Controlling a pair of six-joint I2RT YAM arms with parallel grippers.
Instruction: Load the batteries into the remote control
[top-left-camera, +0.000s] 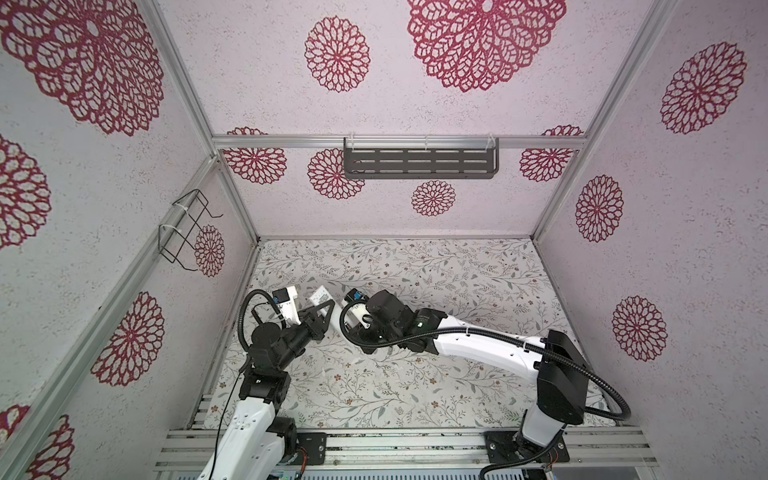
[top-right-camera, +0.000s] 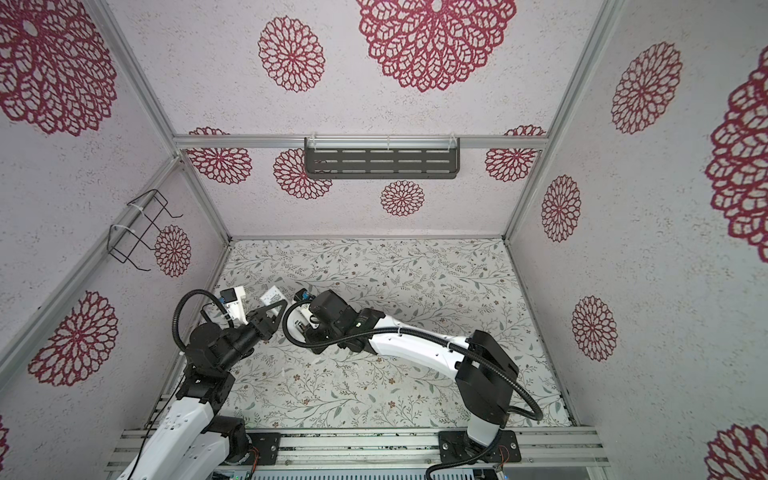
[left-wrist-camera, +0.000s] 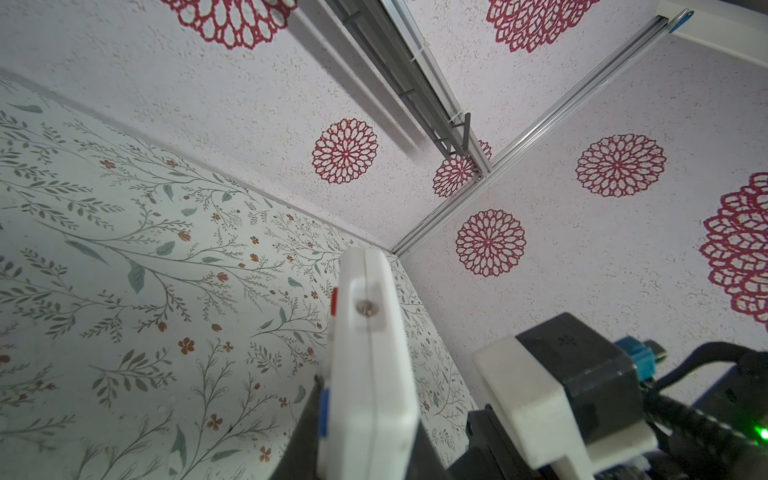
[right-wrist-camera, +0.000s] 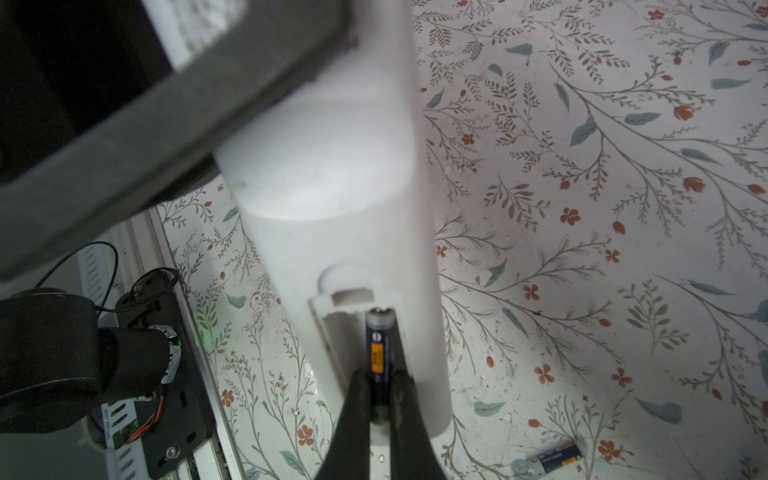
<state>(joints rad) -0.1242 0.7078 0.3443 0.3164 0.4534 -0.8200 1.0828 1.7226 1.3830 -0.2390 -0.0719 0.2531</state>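
Spreading over the lower half of both top views, the floral table has the two arms meeting above its left part, left of centre in the frame. The remote control is up off the table there, slanting from upper left to lower right in the top views. The left gripper has its jaws clamped across the remote near the end away from the battery bay.

The right wrist camera shows the remote's back face with the cover off and the battery bay open. The right gripper is clenched on one battery, pinching its rear half. This battery's long axis runs in line with the remote's length and with the bay. Its metal tip is close to the bay's end wall, over one slot, and the slot beside it is empty.

Whether it is seated or only laid over the slot I cannot tell; pressing it in looks like the step in hand. The second battery lies loose on the table, apart from both grippers and likely nearer the right arm.
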